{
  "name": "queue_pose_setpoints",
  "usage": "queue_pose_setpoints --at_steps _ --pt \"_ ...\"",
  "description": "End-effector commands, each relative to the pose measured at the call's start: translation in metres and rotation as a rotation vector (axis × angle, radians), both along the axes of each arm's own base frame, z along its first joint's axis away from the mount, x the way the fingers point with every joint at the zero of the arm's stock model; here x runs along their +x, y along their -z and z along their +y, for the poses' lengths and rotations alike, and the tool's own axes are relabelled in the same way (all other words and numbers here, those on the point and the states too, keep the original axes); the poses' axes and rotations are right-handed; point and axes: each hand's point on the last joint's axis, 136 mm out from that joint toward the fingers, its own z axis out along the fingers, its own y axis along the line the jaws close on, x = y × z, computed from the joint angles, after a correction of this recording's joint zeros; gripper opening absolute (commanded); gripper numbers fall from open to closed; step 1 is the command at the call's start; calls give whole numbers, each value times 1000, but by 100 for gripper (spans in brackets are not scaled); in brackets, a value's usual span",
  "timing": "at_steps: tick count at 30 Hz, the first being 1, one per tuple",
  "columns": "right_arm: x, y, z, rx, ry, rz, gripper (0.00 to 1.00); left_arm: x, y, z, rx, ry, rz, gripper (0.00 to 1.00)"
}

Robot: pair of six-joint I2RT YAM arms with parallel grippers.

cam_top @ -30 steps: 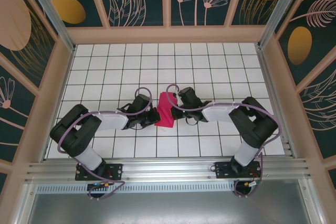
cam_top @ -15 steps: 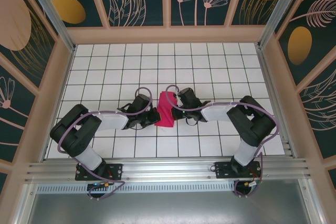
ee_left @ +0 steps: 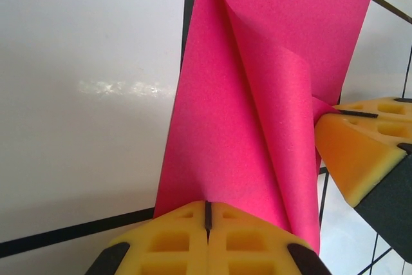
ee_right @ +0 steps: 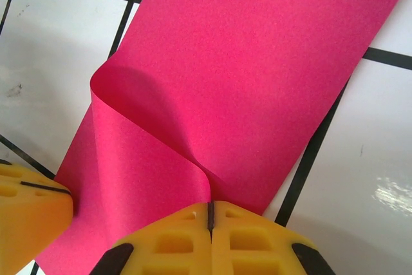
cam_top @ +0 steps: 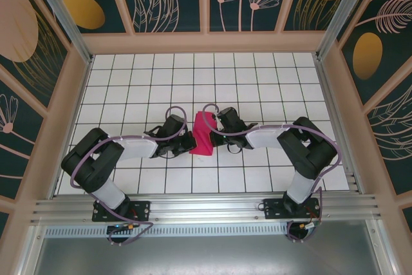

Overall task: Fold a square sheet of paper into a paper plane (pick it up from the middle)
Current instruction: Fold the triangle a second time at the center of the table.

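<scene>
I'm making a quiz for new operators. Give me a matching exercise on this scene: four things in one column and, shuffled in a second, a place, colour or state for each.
Things:
1. paper
2. left claw
3. right claw
4. table

Descriptions:
A. white tiles with dark lines
B. shut on the paper's right side
C. magenta, curled over
D. shut on the paper's left side

Pairs: 1-C, 2-D, 3-B, 4-A
</scene>
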Motion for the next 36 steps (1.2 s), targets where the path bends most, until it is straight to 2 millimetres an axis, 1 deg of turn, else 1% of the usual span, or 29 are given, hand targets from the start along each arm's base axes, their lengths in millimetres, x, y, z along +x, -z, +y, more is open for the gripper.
queue_pose_setpoints --at_steps 1,4,7,9,11,13,15,18,21,24,25,27,28,29,32,36 --pt "0 14 -9 -54 22 28 0 11 -25 0 -6 -21 -71 3" --pt "-1 14 -9 -52 19 31 0 22 -49 0 -39 -63 -142 5" --pt "-1 14 -8 -50 19 30 0 30 -70 -14 -127 -54 -191 5" --pt "-1 13 -9 -51 20 29 0 34 -77 -25 -182 -40 -195 4" --pt "-1 13 -8 -48 18 29 0 38 -77 -36 -226 -33 -178 3" --pt "-1 14 -7 -47 18 31 0 41 -75 -44 -260 -25 -165 3" --pt "-1 14 -8 -46 20 31 0 44 -71 -48 -272 -28 -156 2" --pt "-2 14 -7 -43 19 33 0 47 -63 -49 -262 -39 -140 2" --pt "-2 15 -7 -43 20 35 0 46 -52 -44 -226 -61 -123 2" --pt "-2 15 -7 -39 20 37 0 47 -44 -43 -208 -61 -110 2" --pt "-2 15 -7 -38 19 38 0 47 -42 -45 -209 -56 -106 2" --pt "-2 16 -7 -40 20 40 0 48 -45 -48 -228 -46 -111 3" --pt "-2 16 -7 -40 19 39 0 47 -35 -48 -211 -48 -93 2" --pt "-2 16 -7 -42 19 39 0 47 -30 -46 -192 -52 -84 2" --pt "-2 16 -7 -46 21 39 0 45 -20 -36 -148 -73 -83 3" --pt "-2 18 -6 -45 18 43 0 44 -4 -34 -115 -66 -61 2"
